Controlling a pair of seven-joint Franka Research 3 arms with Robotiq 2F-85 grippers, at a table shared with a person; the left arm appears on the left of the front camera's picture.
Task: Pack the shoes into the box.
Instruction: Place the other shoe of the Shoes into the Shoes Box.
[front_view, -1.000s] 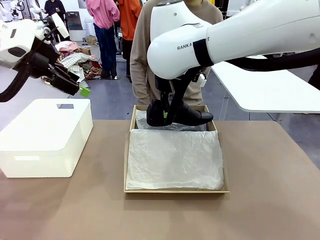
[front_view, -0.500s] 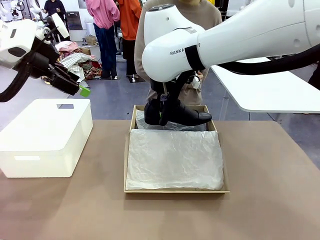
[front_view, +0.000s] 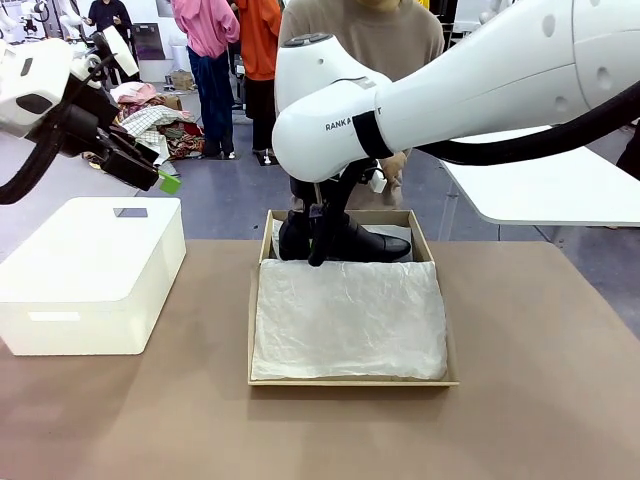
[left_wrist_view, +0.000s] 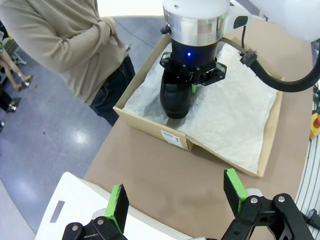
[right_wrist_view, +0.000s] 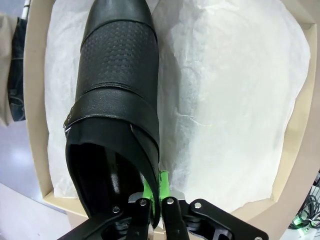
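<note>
Brown table (front_view: 540, 400). Mid-table: box (front_view: 254, 330), tissue paper (front_view: 350, 320) over near half. Far half: right end effector (front_view: 318, 240) pinches shoe (front_view: 352, 243) by collar. The shoe is lower than a second ago, possibly touching paper. Above white container (front_view: 90, 270): left end effector (left_wrist_view: 176, 192) wide, unmoved. Person (front_view: 400, 40) behind; grey floor (front_view: 215, 190) beyond.
</note>
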